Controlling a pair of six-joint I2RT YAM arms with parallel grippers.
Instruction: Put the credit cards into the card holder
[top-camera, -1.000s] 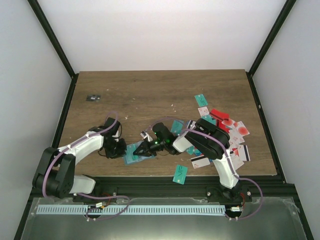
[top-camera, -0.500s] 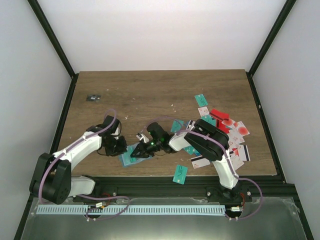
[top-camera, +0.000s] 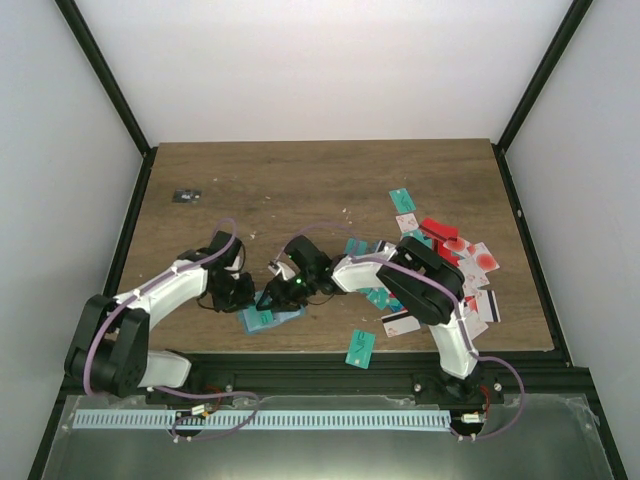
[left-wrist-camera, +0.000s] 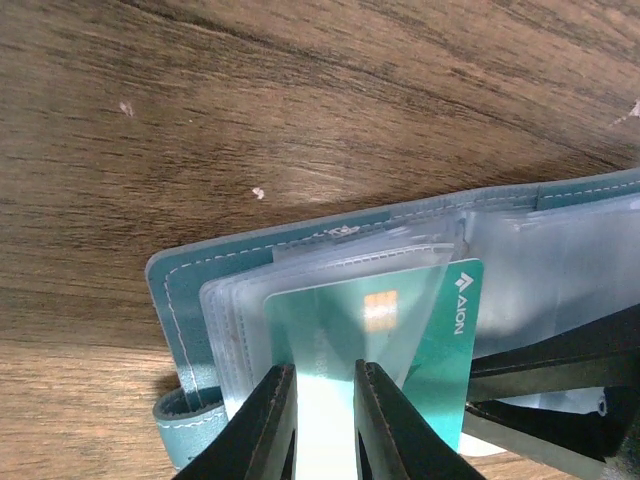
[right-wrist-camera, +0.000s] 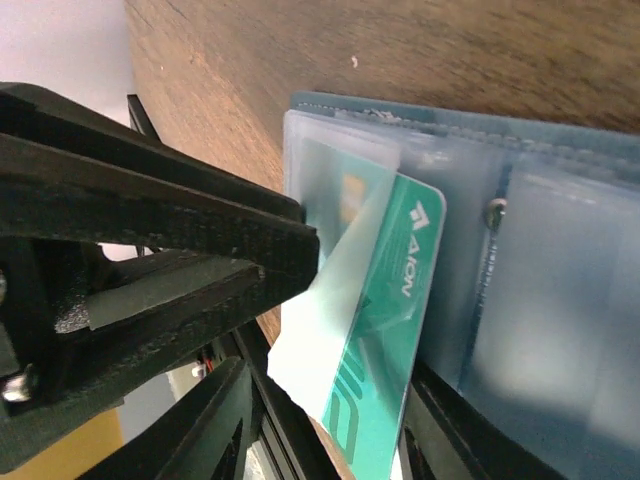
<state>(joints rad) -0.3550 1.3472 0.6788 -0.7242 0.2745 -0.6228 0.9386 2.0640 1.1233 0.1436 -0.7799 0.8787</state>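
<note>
The card holder (top-camera: 283, 318) lies open near the table's front edge, teal-blue (left-wrist-camera: 185, 290) with clear sleeves (right-wrist-camera: 560, 300). A teal credit card (left-wrist-camera: 440, 330) with a gold chip sits partly inside one sleeve, its lower corner (right-wrist-camera: 385, 400) sticking out. My left gripper (left-wrist-camera: 322, 385) is slightly open at a clear sleeve flap of the holder; in the top view the left gripper (top-camera: 243, 293) sits at the holder's left. My right gripper (right-wrist-camera: 330, 410) is open, jaws on either side of the teal card without pinching it; in the top view the right gripper (top-camera: 270, 298) is over the holder. More credit cards (top-camera: 445, 265) lie scattered at the right.
One teal card (top-camera: 360, 347) lies alone by the front edge. A tiny black object (top-camera: 185, 195) sits at the back left. The two grippers are almost touching over the holder, close to the table's front edge.
The right gripper has stayed over the holder with the teal card and its jaws have opened, leaving the card in the sleeve. The left gripper stays slightly open at the flap.
</note>
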